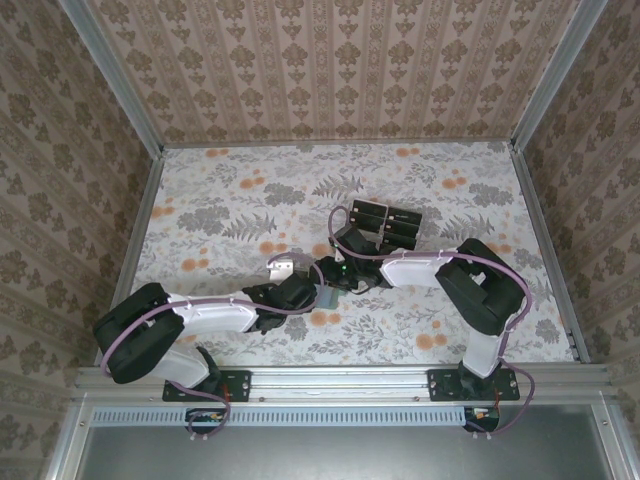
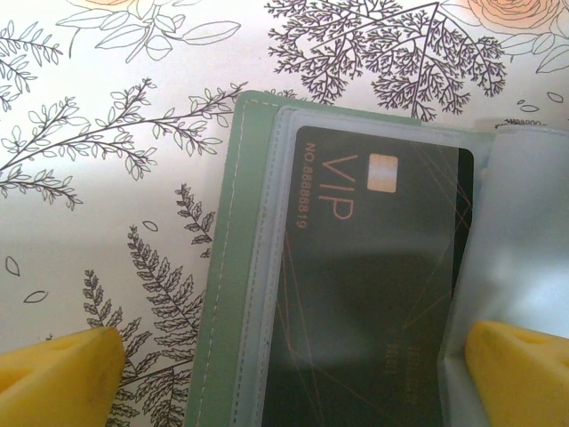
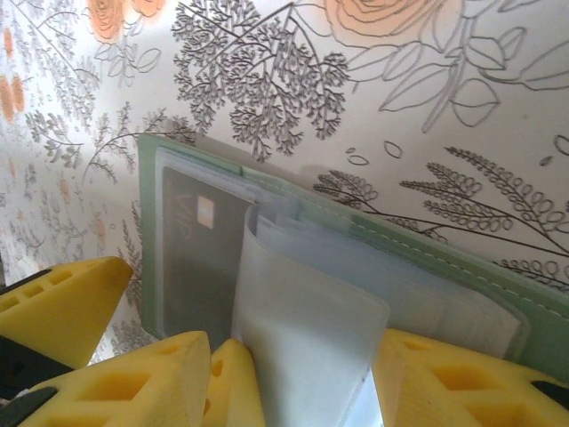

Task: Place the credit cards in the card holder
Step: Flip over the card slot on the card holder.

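Left gripper [image 2: 289, 374] jaws wide apart, straddling card holder [image 2: 222, 267], black card [image 2: 373, 267] inside; right gripper [image 3: 293, 374] flanks clear sleeve [image 3: 302, 329], grip unclear.

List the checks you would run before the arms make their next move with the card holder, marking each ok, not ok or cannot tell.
1. The card holder lies open on the table: ok.
2. The VIP card is seated inside the holder: ok.
3. The left claw is open, straddling the holder's edge: ok.
4. The right claw grips the loose clear sleeve: cannot tell.
5. The spare credit cards lie beyond the arms: ok.
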You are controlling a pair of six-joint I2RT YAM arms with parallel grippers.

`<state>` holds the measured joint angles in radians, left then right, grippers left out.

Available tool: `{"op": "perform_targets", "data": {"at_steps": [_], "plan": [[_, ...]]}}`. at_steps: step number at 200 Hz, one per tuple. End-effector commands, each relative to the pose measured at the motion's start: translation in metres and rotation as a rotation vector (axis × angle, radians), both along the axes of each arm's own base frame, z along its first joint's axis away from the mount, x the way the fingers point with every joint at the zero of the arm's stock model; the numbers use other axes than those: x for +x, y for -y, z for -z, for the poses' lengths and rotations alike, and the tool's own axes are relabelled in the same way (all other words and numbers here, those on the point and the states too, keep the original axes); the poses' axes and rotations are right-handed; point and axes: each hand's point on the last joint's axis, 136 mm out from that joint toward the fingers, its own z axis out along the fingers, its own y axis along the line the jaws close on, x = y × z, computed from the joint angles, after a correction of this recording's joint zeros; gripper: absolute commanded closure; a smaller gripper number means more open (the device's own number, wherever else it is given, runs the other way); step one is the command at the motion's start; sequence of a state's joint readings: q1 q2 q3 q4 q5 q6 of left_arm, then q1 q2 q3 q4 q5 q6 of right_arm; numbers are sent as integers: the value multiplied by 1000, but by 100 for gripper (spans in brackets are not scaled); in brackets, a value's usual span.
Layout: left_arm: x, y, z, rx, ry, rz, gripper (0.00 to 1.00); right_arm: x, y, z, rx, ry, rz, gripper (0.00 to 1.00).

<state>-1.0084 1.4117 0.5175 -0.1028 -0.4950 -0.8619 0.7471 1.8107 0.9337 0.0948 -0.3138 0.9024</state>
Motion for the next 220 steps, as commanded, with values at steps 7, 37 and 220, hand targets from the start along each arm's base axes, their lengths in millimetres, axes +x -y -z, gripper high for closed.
{"op": "perform_targets", "data": {"at_steps": [7,37,220], "plan": [[-4,-8,-2,19,3,-3,0,-2,-9,1,56,-19,2,48],[-3,-9,-13,2,28,-3,0,0,-15,-11,105,-7,-3,48],[-18,-81,-65,-104,191,-139,0,9,-87,-22,65,-8,-110,48]]}}
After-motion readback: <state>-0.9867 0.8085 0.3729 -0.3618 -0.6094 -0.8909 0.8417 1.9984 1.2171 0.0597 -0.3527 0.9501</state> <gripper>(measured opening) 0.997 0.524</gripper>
